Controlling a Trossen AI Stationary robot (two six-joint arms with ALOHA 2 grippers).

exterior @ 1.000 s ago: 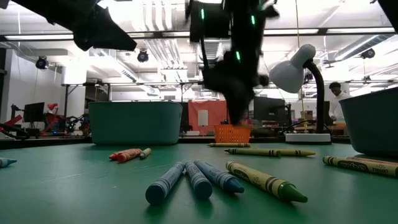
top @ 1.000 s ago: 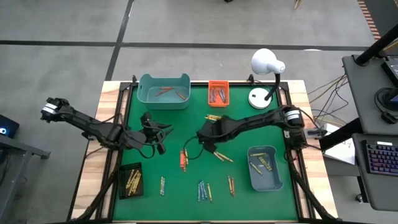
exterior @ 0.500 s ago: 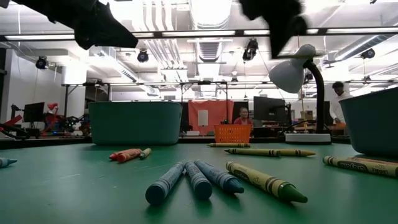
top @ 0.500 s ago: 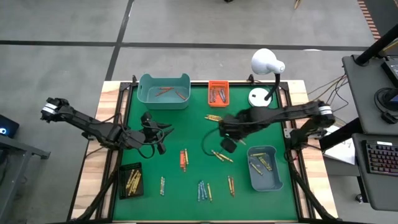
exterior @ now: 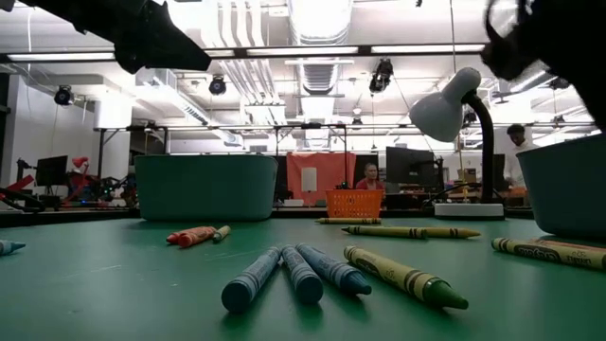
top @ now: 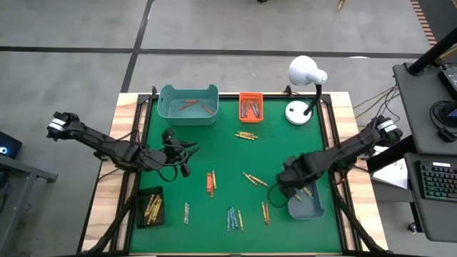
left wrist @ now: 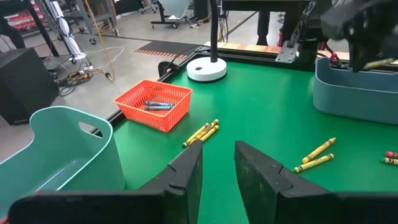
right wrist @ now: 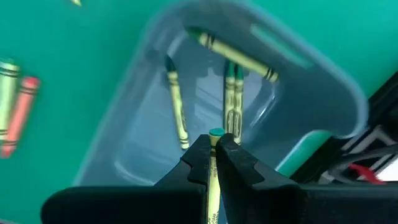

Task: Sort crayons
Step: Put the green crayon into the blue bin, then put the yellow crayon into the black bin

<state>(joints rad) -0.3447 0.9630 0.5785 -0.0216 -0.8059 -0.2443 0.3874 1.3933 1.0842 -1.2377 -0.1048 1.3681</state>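
Loose crayons lie flat on the green mat: a yellow pair [top: 246, 135], orange-red ones [top: 211, 182], blue ones [top: 232, 218], and others [top: 253, 178]. My right gripper [top: 289, 187] hangs above the blue-grey bin [top: 305, 203] at the near right. It points down and is shut on a green crayon [right wrist: 216, 132]. The bin holds several greenish crayons [right wrist: 177, 112]. My left gripper [left wrist: 217, 163] waits above the mat's left middle [top: 182, 153], open, with nothing between its fingers. My right gripper pinches the green crayon between its two fingers [right wrist: 200, 152], just behind the crayon's green tip [right wrist: 216, 133]. The fingers come from above and lie along the crayon, whose tip sticks out past them toward the bin's floor. The crayon is lifted clear.
A teal bin [top: 188, 103] with reddish crayons and an orange basket [top: 250, 107] with blue ones stand at the far edge. A black tray [top: 150, 207] with yellow crayons lies near left. A white desk lamp [top: 307, 75] stands at the far right corner.
My right gripper has swung from the mat's middle toward the right and near edges. It now stands over the blue-grey bin, and its wrist has rolled and tipped downward. Its fingers have stayed shut.
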